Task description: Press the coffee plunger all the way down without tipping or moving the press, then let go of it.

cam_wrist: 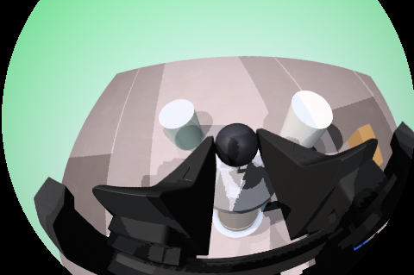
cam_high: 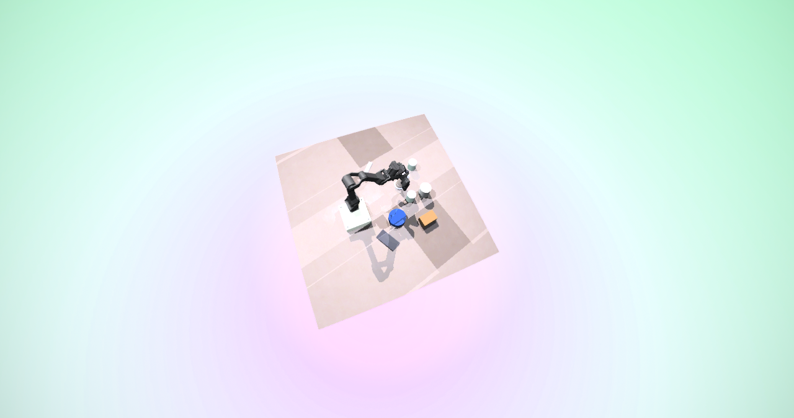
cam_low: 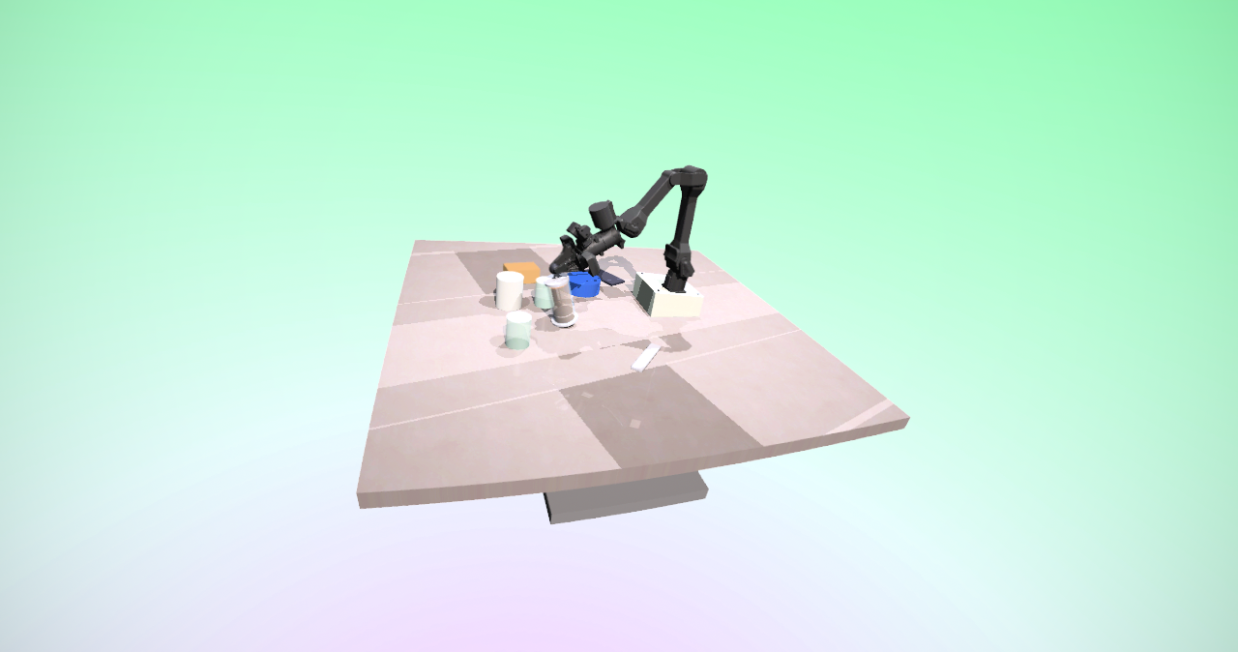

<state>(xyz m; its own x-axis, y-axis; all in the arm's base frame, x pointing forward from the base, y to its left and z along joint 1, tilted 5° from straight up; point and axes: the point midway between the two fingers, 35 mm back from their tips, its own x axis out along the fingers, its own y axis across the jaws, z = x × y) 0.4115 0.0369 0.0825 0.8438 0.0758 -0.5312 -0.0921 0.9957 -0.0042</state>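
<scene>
Black plunger knob (cam_wrist: 236, 143) clamped between end effector (cam_wrist: 237, 150) fingers (press upright)

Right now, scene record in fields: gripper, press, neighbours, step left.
gripper: gripper shut on the black plunger knob, one finger on each side
press: coffee press upright on the table, directly under the gripper
plunger depth: cannot tell
neighbours: pale green cup and white cup just beyond the press, orange block at far right
other things: blue bowl, white strip
step left: release the knob
</scene>
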